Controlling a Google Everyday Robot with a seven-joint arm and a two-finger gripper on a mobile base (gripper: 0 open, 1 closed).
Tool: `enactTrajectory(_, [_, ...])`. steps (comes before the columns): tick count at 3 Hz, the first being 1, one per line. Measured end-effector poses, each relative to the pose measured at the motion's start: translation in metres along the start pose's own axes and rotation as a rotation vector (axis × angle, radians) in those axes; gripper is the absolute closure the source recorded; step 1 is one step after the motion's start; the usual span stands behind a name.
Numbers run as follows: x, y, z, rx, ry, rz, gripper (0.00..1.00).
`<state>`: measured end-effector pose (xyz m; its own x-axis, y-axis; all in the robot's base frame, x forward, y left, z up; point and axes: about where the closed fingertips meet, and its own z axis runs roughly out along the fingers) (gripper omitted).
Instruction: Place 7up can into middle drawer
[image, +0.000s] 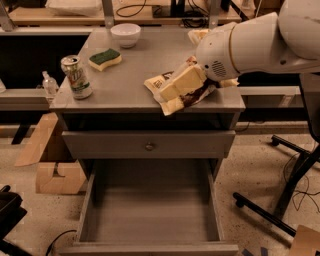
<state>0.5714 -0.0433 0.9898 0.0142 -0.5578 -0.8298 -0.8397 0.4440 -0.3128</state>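
The 7up can (76, 76) stands upright at the front left corner of the grey cabinet top (135, 87). It is white-silver with green markings and a silver top. The middle drawer (150, 215) is pulled out wide open below, and its flat bottom is bare. My gripper (172, 92), cream-coloured on a white arm coming from the right, hovers well above the front right of the cabinet top, above a snack bag. It is well to the right of the can and not touching it.
A brown snack bag (199, 95) lies under the gripper. A green-yellow sponge (105, 58) and a white bowl (125, 34) sit further back. A drawer with a round knob (149, 146) is shut. A clear small bottle (49, 85) and cardboard boxes (55, 175) are at the left. A chair base (280, 200) is at the right.
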Motion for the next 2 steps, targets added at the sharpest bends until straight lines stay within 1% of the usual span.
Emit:
enactTrajectory(1, [0.003,0.004,0.03,-0.029,-0.03,0.026,0.0])
enactTrajectory(2, [0.0,0.019,0.11,-0.118,-0.145,0.097,0.0])
